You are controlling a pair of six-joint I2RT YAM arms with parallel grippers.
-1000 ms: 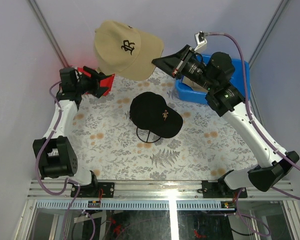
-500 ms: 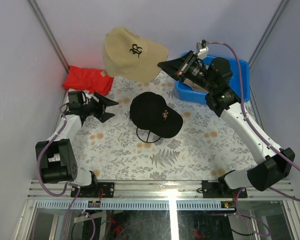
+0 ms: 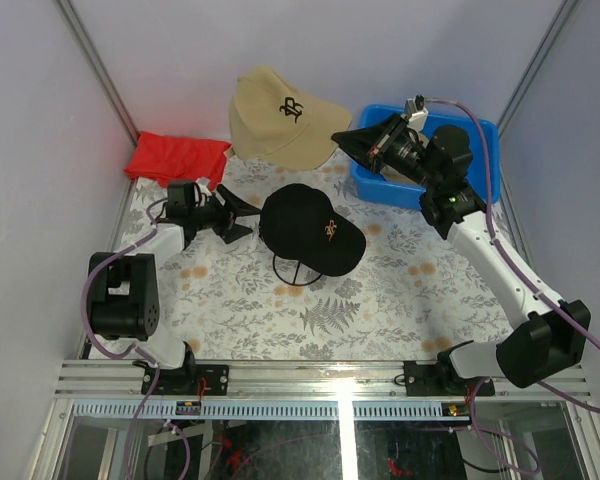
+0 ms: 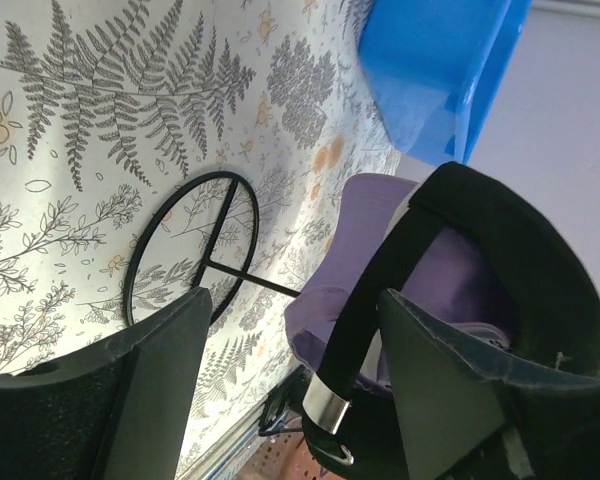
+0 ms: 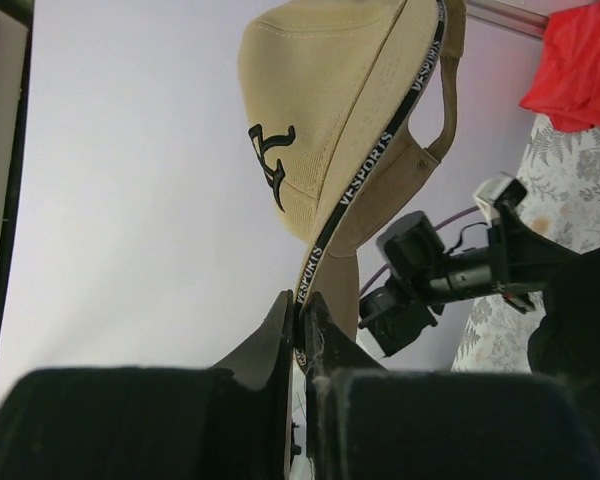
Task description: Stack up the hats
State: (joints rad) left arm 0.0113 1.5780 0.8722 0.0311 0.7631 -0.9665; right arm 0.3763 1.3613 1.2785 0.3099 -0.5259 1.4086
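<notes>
- R pincer [image 3: 346, 138]: clamped on tan hat [image 3: 278, 125] brim; hat aloft, 12 o'clock of black hat [image 3: 305, 228].
- L pincer [image 3: 248, 222]: agape, empty, 9 o'clock of black hat.
- Step: transfer. Next: lower tan hat squarely onto black hat.

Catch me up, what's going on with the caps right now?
The right gripper is shut on the edge of a tan cap, holding it in the air at the back, beside the blue bin. The left gripper is open, low beside the black cap. That cap sits over a purple cap, with a wire stand showing beneath.
</notes>
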